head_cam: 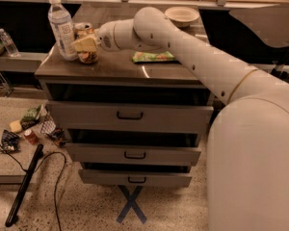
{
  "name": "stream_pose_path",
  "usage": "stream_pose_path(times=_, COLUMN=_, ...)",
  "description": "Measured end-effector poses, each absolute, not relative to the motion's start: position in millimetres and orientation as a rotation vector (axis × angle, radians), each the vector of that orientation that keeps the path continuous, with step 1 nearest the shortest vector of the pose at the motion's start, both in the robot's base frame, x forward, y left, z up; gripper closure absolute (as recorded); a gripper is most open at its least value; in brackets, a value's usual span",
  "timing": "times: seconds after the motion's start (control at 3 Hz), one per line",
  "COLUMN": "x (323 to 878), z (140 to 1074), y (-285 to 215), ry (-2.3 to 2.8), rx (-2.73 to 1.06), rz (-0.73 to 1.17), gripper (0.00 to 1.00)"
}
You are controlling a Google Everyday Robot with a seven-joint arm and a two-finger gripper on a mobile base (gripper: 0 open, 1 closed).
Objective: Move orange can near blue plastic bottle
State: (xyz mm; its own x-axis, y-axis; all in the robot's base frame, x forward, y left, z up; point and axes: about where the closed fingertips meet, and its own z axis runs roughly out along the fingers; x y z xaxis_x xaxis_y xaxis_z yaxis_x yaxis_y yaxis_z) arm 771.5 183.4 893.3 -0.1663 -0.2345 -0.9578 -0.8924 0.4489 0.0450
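The orange can (89,57) stands on the dresser top (115,69) near its front left corner, right beside the blue plastic bottle (61,27), almost touching it. The bottle is tall, with a white cap and a white label. My gripper (86,44) reaches in from the right and is shut on the can's middle. Its yellowish finger (85,44) covers the can's front, so only the silver top rim and the base show.
A green snack bag (153,57) lies on the dresser top to the right of the can. A pale bowl (182,15) sits on the counter behind. A small clear bottle (8,42) stands far left. Litter (33,126) and a black cable (24,186) lie on the floor.
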Motion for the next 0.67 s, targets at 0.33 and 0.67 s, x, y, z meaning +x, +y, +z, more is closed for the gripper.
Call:
stream_pose_path(times=0.33, x=765, z=905, y=161, ry=1.653, rx=-0.975, rz=0.759, gripper=0.00)
stream_pose_path(times=0.67, x=762, z=923, y=109, ry=1.678, rx=-0.914, rz=0.633, gripper=0.00)
